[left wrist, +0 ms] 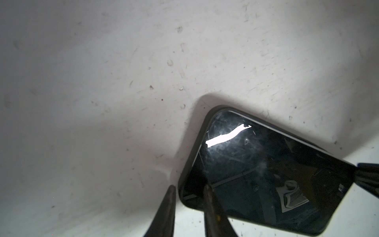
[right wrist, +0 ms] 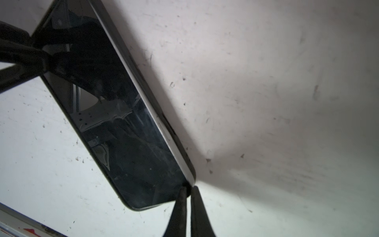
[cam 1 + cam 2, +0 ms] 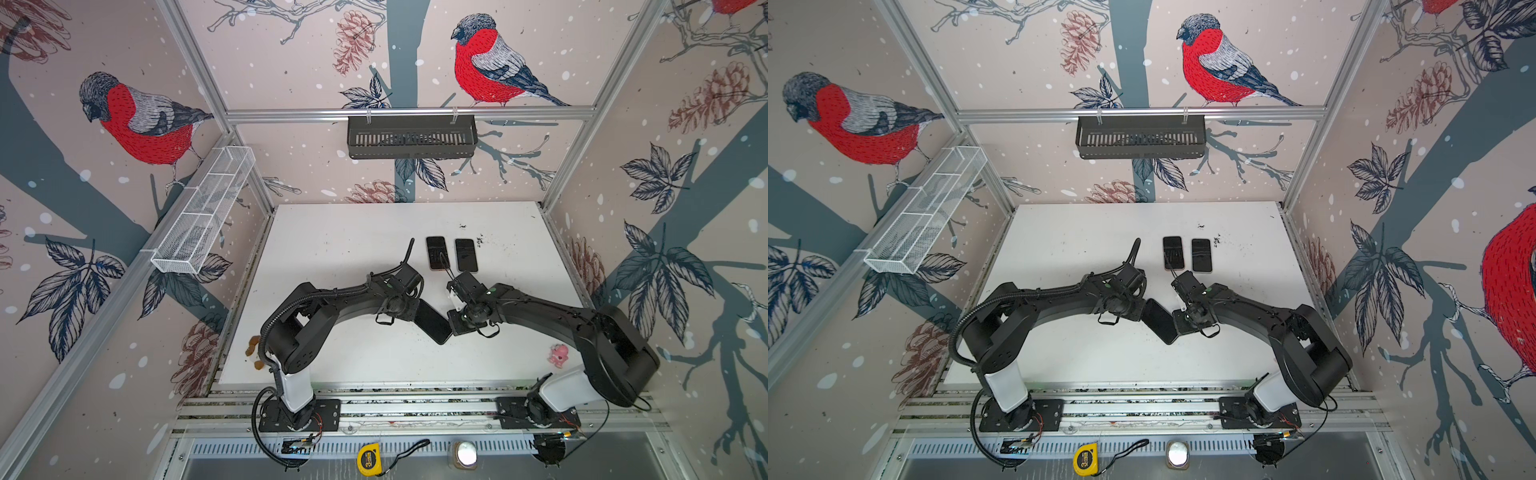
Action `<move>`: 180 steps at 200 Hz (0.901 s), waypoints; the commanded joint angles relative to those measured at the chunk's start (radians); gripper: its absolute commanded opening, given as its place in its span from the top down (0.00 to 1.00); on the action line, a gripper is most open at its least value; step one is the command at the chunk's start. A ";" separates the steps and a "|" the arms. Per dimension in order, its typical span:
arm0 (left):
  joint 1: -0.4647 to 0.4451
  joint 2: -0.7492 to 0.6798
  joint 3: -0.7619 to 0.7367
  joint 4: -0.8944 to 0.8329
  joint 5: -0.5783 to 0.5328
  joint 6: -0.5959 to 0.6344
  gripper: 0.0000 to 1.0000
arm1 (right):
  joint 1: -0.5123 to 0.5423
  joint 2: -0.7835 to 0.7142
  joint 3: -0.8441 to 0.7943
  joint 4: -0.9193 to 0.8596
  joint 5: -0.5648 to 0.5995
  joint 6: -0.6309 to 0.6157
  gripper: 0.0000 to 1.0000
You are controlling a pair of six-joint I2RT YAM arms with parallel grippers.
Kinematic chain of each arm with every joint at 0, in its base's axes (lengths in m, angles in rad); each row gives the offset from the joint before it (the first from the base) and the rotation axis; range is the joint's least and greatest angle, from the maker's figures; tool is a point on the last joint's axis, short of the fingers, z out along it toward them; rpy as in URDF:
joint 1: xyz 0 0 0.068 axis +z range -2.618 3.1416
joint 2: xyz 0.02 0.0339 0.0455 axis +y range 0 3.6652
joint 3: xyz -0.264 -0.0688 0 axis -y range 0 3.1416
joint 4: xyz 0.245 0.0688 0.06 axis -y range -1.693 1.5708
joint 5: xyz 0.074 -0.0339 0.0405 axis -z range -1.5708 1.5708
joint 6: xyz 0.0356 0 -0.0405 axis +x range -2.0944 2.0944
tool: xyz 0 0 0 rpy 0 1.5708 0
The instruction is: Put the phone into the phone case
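Phone (image 3: pixel 432 322): a thin dark glass slab at the middle of the white table (image 3: pixel 332 249), turned diagonally between my two arms. My left gripper (image 1: pixel 189 185) is part open astride one corner, with one finger over the screen and the other just outside the phone's edge. My right gripper (image 2: pixel 189 187) is clenched, its tips pressed together and touching the opposite corner. A dark rim runs along the phone's silver side; I take it for the phone case (image 2: pixel 174 131), though the dim wrist view leaves that unsure.

I judge the phone stiff, light and slippery on its glossy face, and easily scratched. The short ends and long edges are the safe places to hold it. The case rim probably flexes and wants pressing at the corners.

Bare table lies open toward the front and on my left. At the back, near my right wrist, a spare handset with pale rim (image 3: pixel 436 252) and a plain spare handset (image 3: pixel 465 254) lie flat side by side, so room there is tight.
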 commanded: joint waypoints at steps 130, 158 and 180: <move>-0.002 0.006 -0.019 -0.055 -0.012 0.009 0.74 | 0.047 0.103 -0.011 -0.018 0.021 -0.026 0.94; -0.002 0.006 -0.021 -0.052 -0.012 0.009 0.74 | 0.051 0.115 -0.008 -0.016 0.026 -0.025 0.94; -0.002 0.008 -0.022 -0.051 -0.011 0.010 0.74 | 0.057 0.125 -0.001 -0.016 0.033 -0.024 0.94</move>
